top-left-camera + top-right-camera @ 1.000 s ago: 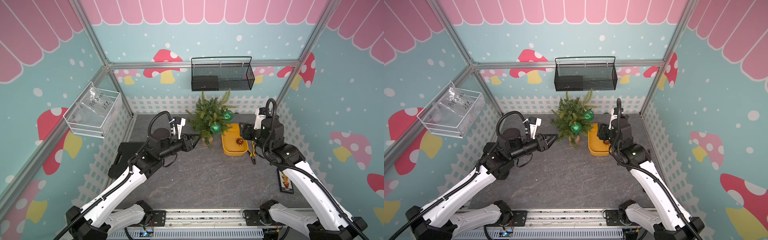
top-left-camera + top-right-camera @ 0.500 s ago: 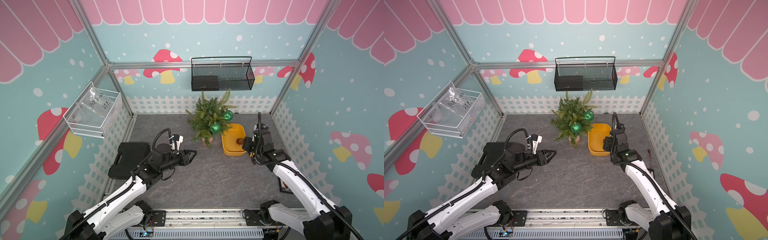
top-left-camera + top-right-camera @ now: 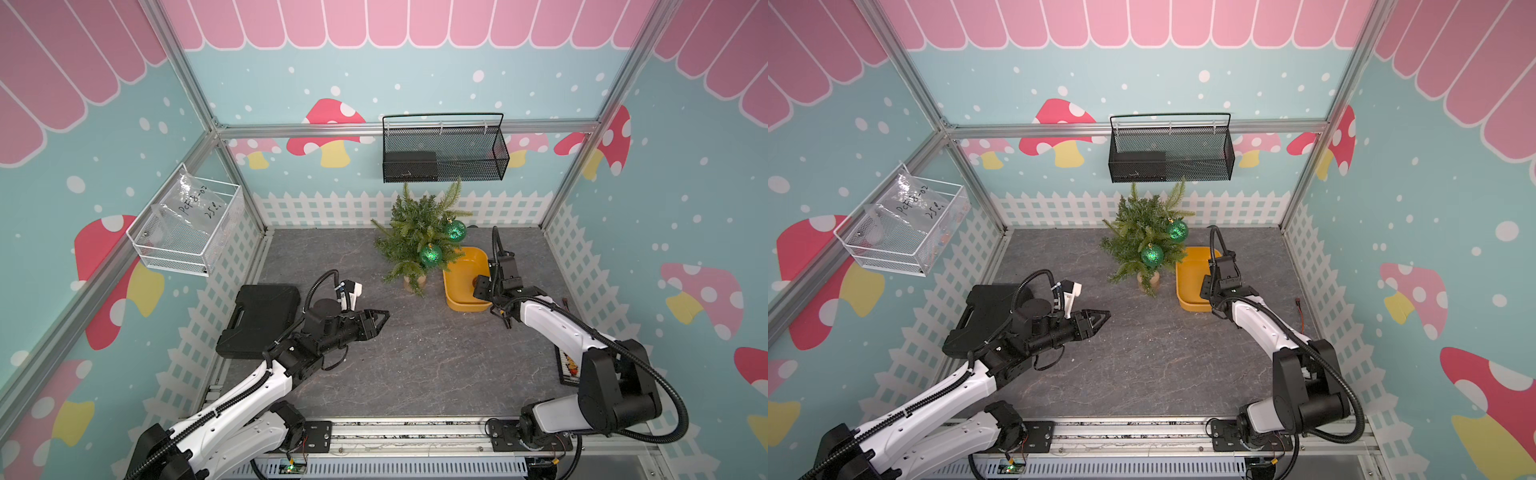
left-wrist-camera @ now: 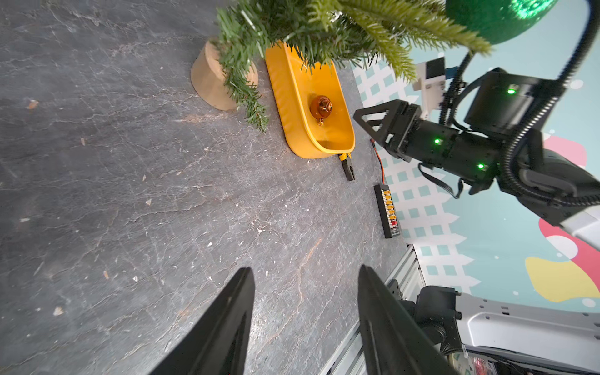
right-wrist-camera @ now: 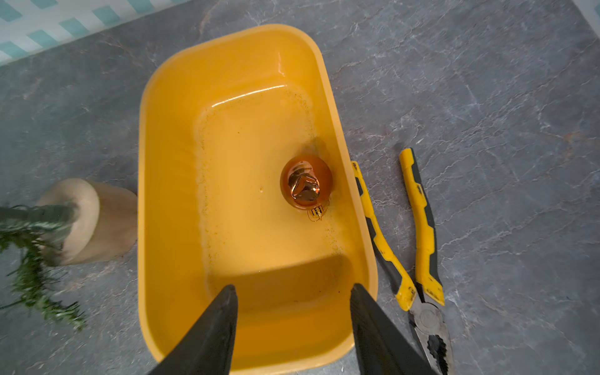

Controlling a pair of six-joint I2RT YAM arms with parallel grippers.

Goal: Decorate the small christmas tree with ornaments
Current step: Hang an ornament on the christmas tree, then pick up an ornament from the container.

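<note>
Grey stone-patterned tabletop (image 3: pixel 415 365) carries everything. Near the middle of its far edge stands the small christmas tree (image 3: pixel 415 232), with an upper green ornament (image 3: pixel 455 230) and a lower green ornament (image 3: pixel 430 254) already hanging on the branches toward the right edge. Touching or just beside its wooden base on that same side sits a yellow tub (image 3: pixel 451 291). In the tub lies the copper ornament (image 5: pixel 306 181), close to the wall that faces the pliers (image 5: pixel 418 246).

The right gripper (image 5: pixel 292 287) hangs over the tub's near end, jaws parted and empty. The copper ornament lies ahead of them, its cap and hook pointing back toward the jaws. The left gripper (image 4: pixel 305 268), jaws also parted and empty, sits over the tabletop's middle, well apart, so the right arm is nearer.

Both wrist views show the copper ornament plainly; in both top views the right arm hides it almost wholly.
</note>
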